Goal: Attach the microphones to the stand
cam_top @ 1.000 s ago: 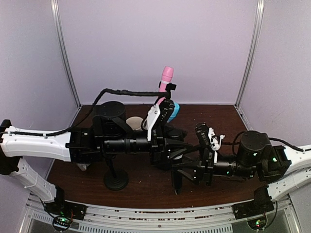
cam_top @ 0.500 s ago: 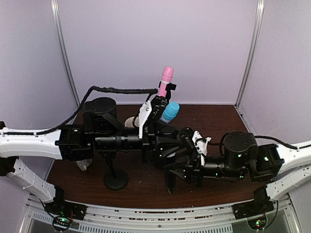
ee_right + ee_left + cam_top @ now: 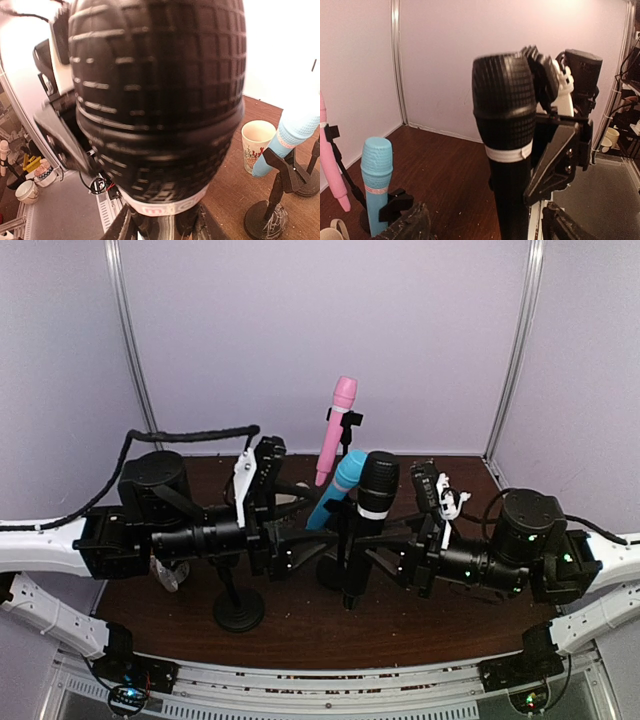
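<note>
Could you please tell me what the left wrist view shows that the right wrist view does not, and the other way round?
Only the left wrist view shows the pink microphone, at its left edge. Only the right wrist view shows the patterned cup whole and a stand's round foot. Both show the black microphone upright with its pale ring, and the blue microphone sitting in a clip.

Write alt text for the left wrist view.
A black mesh-headed microphone with a pale ring stands upright in the centre, gripped from the right by the right gripper. The left gripper, open, flanks its lower body; at left, a light blue microphone and a pink microphone sit in black stand clips.
</note>
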### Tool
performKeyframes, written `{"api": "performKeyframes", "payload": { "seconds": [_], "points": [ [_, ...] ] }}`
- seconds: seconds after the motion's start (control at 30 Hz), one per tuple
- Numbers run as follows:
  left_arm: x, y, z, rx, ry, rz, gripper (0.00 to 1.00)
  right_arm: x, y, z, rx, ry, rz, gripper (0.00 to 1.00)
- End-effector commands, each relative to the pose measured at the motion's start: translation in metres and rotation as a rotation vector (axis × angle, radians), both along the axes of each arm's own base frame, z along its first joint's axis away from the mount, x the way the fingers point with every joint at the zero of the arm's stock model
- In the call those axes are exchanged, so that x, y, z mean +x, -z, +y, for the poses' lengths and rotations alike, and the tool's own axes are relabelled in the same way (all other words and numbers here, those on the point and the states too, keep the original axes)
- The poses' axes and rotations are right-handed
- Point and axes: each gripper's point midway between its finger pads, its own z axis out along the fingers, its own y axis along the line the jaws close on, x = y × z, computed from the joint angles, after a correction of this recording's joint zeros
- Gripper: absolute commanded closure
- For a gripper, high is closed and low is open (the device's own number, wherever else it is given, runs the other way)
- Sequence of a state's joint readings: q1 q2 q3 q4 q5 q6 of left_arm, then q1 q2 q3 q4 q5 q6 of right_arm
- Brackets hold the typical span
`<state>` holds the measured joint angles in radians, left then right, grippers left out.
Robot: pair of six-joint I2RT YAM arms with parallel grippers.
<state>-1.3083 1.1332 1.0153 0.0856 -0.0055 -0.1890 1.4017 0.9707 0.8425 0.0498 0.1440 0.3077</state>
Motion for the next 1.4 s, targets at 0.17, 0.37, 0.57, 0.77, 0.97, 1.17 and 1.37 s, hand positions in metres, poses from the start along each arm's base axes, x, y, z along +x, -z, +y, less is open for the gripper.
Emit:
{"api": "performKeyframes", "payload": {
  "seconds": [0.17, 0.37, 0.57, 0.77, 0.97, 1.17, 1.37],
  "points": [
    [-0.015, 0.051, -0.033, 0.12, 0.097, 0.034, 0.25, -0.002, -0.034, 0.008, 0.117, -0.026, -0.009, 0.92],
    [-0.019, 0.06, -0.041, 0.11, 0.127, 0.022, 0.32, -0.005, -0.04, 0.005, 0.157, -0.044, -0.002, 0.92],
    [-0.02, 0.063, -0.043, 0.085, 0.135, 0.01, 0.38, -0.004, -0.041, -0.002, 0.203, -0.032, 0.01, 0.9],
    [-0.015, 0.067, -0.048, 0.1, 0.119, -0.007, 0.4, -0.008, -0.043, 0.0, 0.238, -0.057, 0.02, 0.87],
    [-0.011, 0.066, -0.052, 0.102, 0.104, -0.021, 0.45, -0.011, -0.042, 0.002, 0.28, -0.076, 0.043, 0.86],
    [-0.009, 0.067, -0.05, 0.111, 0.088, -0.027, 0.72, -0.01, -0.032, 0.006, 0.263, -0.079, 0.063, 0.82],
    [-0.005, 0.085, -0.027, 0.184, 0.034, -0.012, 0.85, -0.012, -0.006, -0.002, 0.09, -0.076, 0.035, 0.45]
  ]
}}
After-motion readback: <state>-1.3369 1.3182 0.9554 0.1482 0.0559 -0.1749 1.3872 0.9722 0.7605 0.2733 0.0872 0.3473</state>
